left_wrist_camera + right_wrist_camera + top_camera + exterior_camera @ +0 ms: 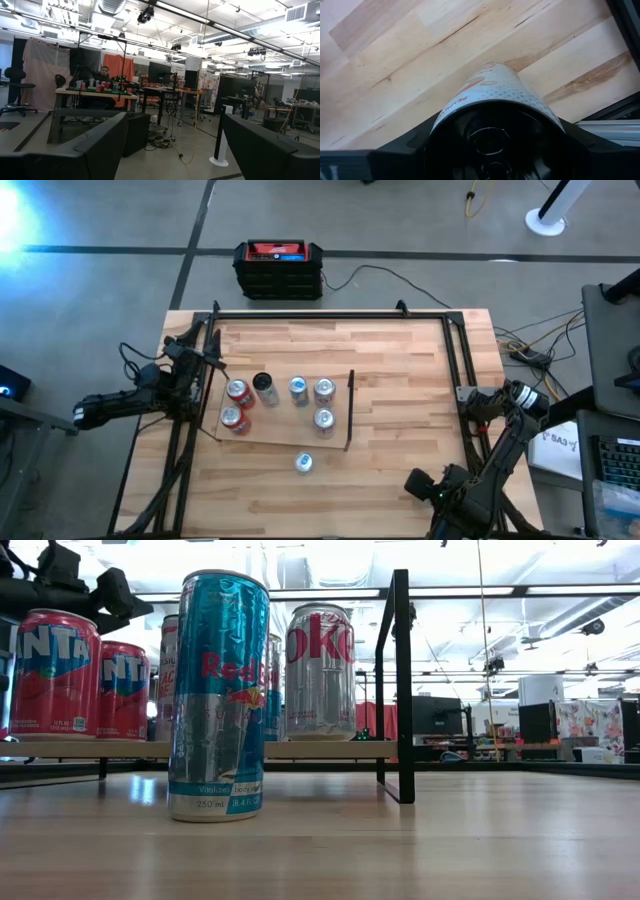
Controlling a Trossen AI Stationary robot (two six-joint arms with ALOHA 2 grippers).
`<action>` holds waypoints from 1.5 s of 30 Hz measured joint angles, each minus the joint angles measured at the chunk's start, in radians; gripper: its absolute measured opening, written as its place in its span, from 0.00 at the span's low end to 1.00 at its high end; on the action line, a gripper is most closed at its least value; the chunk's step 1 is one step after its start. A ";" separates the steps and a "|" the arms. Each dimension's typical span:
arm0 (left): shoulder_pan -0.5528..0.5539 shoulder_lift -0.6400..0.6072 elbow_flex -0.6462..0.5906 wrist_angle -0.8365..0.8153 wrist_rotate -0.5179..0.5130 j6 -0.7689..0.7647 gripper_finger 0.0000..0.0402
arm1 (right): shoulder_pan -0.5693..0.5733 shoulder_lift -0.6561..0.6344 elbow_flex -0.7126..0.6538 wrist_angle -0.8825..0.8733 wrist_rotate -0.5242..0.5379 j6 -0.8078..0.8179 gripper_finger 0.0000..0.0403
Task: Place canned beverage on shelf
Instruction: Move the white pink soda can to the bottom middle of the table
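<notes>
Now, right fingers (492,150) clamped round a can (495,92) beyond the shelf's (285,430) bar end, left fingers (175,145) parted, empty, beside the shelf's other end.

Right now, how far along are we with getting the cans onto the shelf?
Done: six cans stand on the shelf. In hand: the right gripper is closed around a white can, near the table's right edge. Left: that can, plus the Red Bull can standing on the tabletop beside the shelf. The left gripper waits open at the left edge.
</notes>
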 joint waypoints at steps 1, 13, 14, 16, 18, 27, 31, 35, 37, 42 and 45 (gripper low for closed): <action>0.000 0.000 0.000 0.000 0.000 0.000 0.77 | -0.003 0.000 0.000 0.000 0.000 0.003 0.61; 0.000 0.000 0.000 0.000 0.000 0.000 0.77 | -0.168 0.002 0.001 0.126 0.008 -0.350 0.61; 0.000 0.000 0.000 0.000 0.000 0.000 0.77 | -0.186 0.002 0.002 0.142 0.009 -0.392 0.61; 0.000 0.000 0.000 0.000 0.000 0.000 0.77 | -0.221 0.003 0.002 0.177 0.007 -0.466 0.61; 0.000 0.000 0.000 0.000 0.000 0.000 0.77 | -0.257 0.003 0.002 0.212 0.004 -0.537 0.61; 0.000 0.000 0.000 0.000 0.000 0.000 0.77 | -0.373 0.044 0.028 0.260 -0.055 -0.779 0.61; 0.000 0.000 0.000 0.000 0.000 0.000 0.77 | -0.401 0.097 0.099 0.233 -0.053 -0.875 0.61; 0.000 0.000 0.000 0.000 0.000 0.000 0.77 | -0.420 0.167 0.210 0.162 -0.038 -0.968 0.61; 0.000 0.000 0.000 0.000 0.000 0.000 0.77 | -0.424 0.211 0.280 0.111 -0.013 -1.007 0.61; 0.000 0.000 0.000 0.000 0.000 0.000 0.77 | -0.426 0.350 0.505 -0.056 0.067 -1.106 0.61; 0.000 0.000 0.000 0.000 0.000 0.000 0.77 | -0.426 0.421 0.630 -0.148 0.105 -1.135 0.62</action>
